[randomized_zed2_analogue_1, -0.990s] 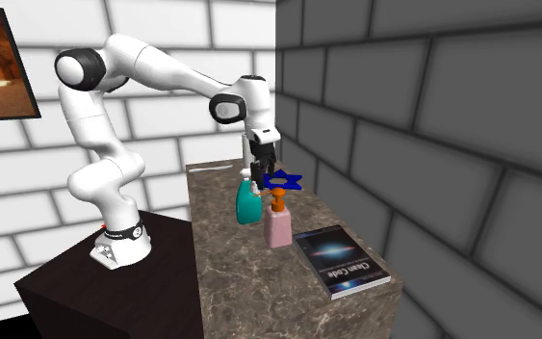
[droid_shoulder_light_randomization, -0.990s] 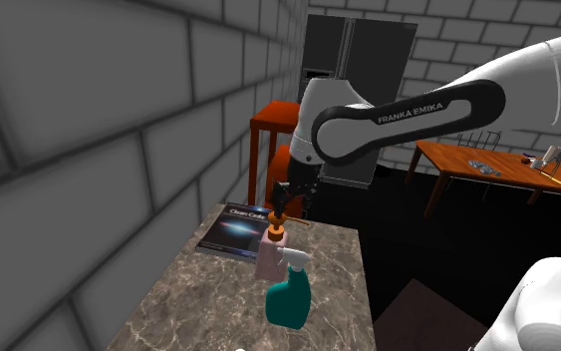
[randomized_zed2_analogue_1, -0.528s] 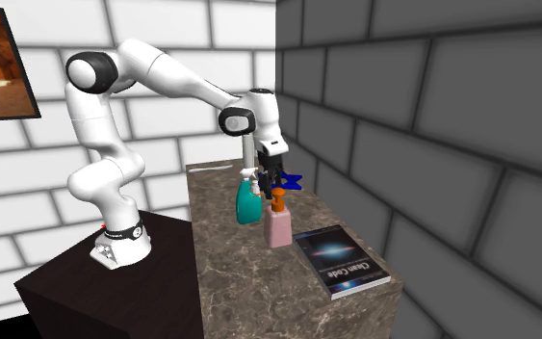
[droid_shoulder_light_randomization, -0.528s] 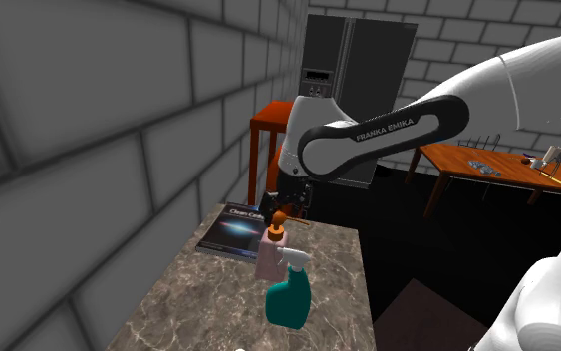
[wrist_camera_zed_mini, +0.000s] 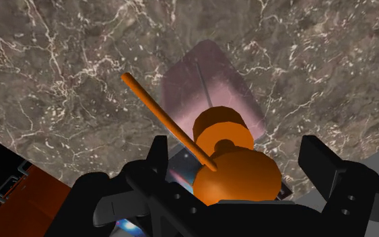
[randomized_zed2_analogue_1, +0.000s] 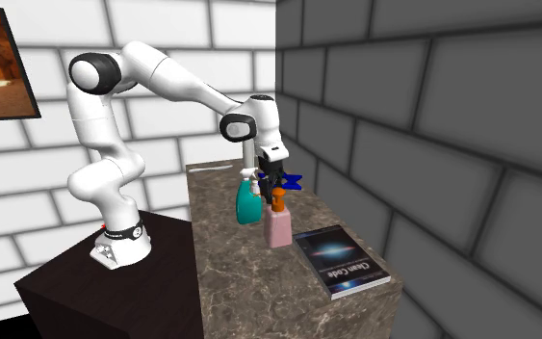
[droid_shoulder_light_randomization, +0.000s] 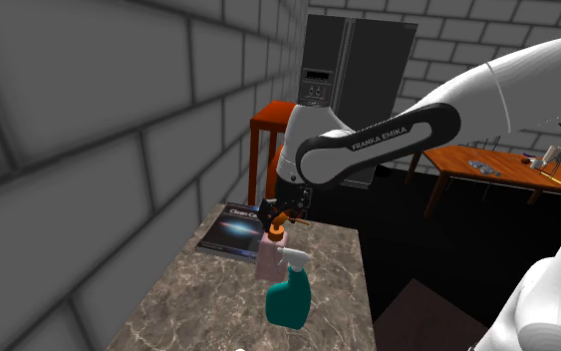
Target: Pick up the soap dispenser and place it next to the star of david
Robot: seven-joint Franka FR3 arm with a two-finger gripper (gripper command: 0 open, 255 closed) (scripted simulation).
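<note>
The soap dispenser [droid_shoulder_light_randomization: 270,257] has a pink body and an orange pump, and it stands upright on the marble counter [droid_shoulder_light_randomization: 193,299] between a book and a spray bottle. In the second exterior view the dispenser [randomized_zed2_analogue_1: 278,229] sits just in front of the blue star of david [randomized_zed2_analogue_1: 294,180], which my hand partly hides. My gripper [droid_shoulder_light_randomization: 276,212] [randomized_zed2_analogue_1: 274,183] hangs directly over the pump. In the wrist view the gripper [wrist_camera_zed_mini: 238,161] is open. Its fingertips [wrist_camera_zed_mini: 158,153] stand either side of the orange pump head [wrist_camera_zed_mini: 238,176] without touching it, with the pink body [wrist_camera_zed_mini: 211,87] beyond.
A teal spray bottle [droid_shoulder_light_randomization: 290,295] [randomized_zed2_analogue_1: 247,204] stands close beside the dispenser. A dark book [droid_shoulder_light_randomization: 233,229] [randomized_zed2_analogue_1: 342,261] lies at the counter's end. A brick wall [droid_shoulder_light_randomization: 89,150] borders the counter. Beyond are a red table [droid_shoulder_light_randomization: 271,118], a dark cabinet [droid_shoulder_light_randomization: 358,60] and a wooden table [droid_shoulder_light_randomization: 487,165].
The arm has swung down and toward the dispenser. The gripper now sits lower, with its fingers around the pump head instead of above it. The dispenser has not moved.
</note>
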